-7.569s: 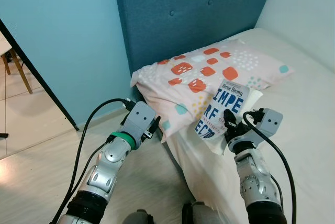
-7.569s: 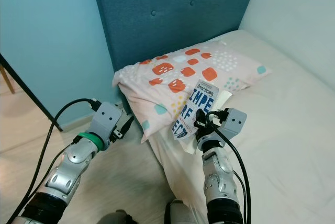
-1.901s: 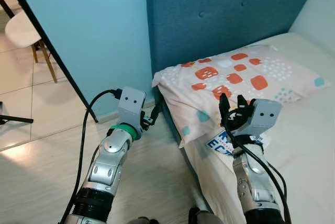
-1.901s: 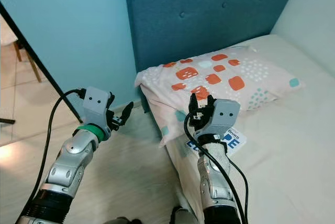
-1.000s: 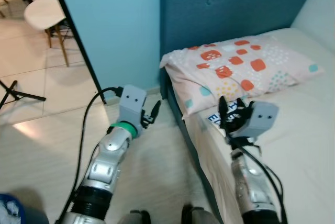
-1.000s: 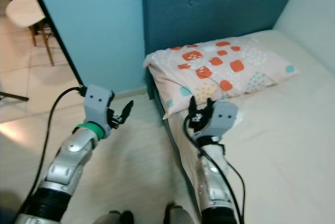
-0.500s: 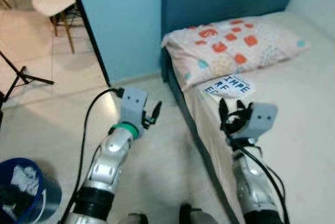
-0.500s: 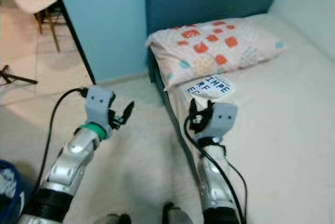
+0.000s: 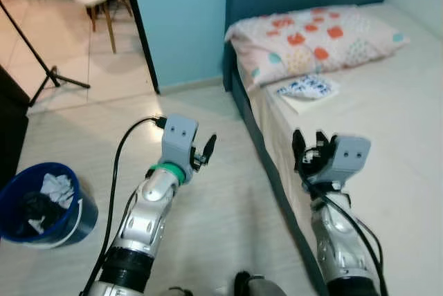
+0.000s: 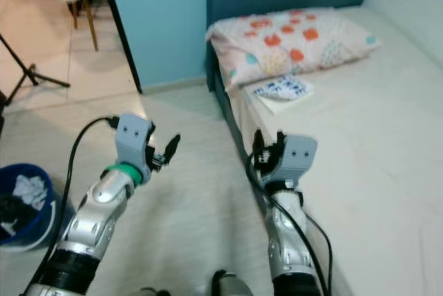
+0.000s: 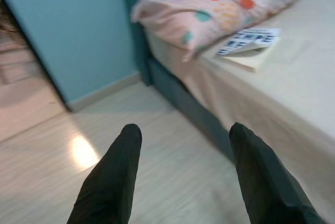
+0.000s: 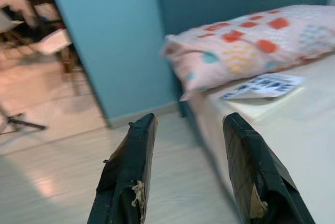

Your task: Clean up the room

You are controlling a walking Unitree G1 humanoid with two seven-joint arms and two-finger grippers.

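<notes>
One blue bin (image 9: 66, 216) on the floor holds crumpled white and dark rubbish (image 9: 54, 187).

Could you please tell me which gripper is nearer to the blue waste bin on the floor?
Left. The left gripper hovers over the floor beside the blue waste bin; the right gripper is over the bed edge.

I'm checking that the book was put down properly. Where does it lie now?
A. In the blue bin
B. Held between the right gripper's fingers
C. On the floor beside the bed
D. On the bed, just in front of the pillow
D: the book lies flat on the bed just in front of the pillow, and the right gripper is open and empty.
</notes>
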